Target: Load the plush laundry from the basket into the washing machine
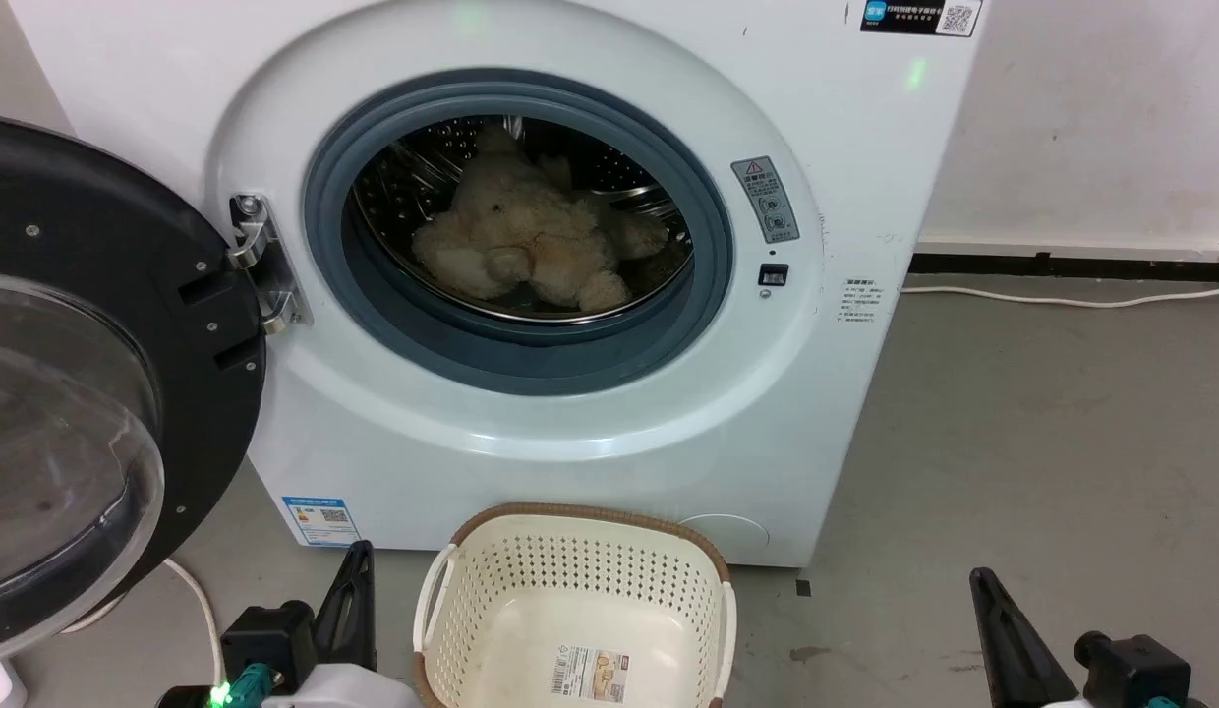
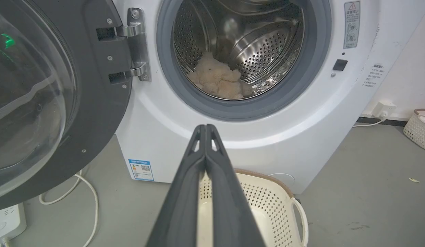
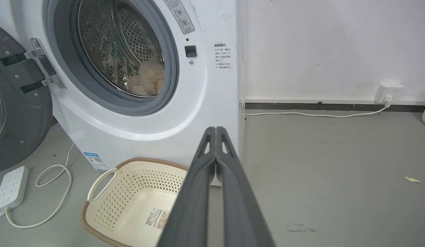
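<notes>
The shaggy cream-beige plush laundry [image 1: 531, 241] lies inside the steel drum of the white washing machine [image 1: 531, 433], whose black-framed glass door [image 1: 88, 393] hangs wide open at the left. The plush [image 2: 219, 80] rests at the drum's bottom. Nothing lies in the cream perforated basket [image 1: 570, 580], which stands on the floor before the machine, sticker showing on its bottom. My left gripper [image 1: 359, 556] sits low, left of the basket, and is shut [image 2: 205, 128] with nothing in it. My right gripper [image 1: 978, 580] is low at the right, also shut [image 3: 216, 130] and holding nothing.
A white power strip [image 3: 10, 188] and looping cable [image 3: 55, 171] lie on the grey floor under the open door. A wall socket [image 3: 389, 92] with a white cord runs along the skirting to the right. Another woven basket [image 2: 420, 128] stands far right. Bare grey floor spreads right of the machine.
</notes>
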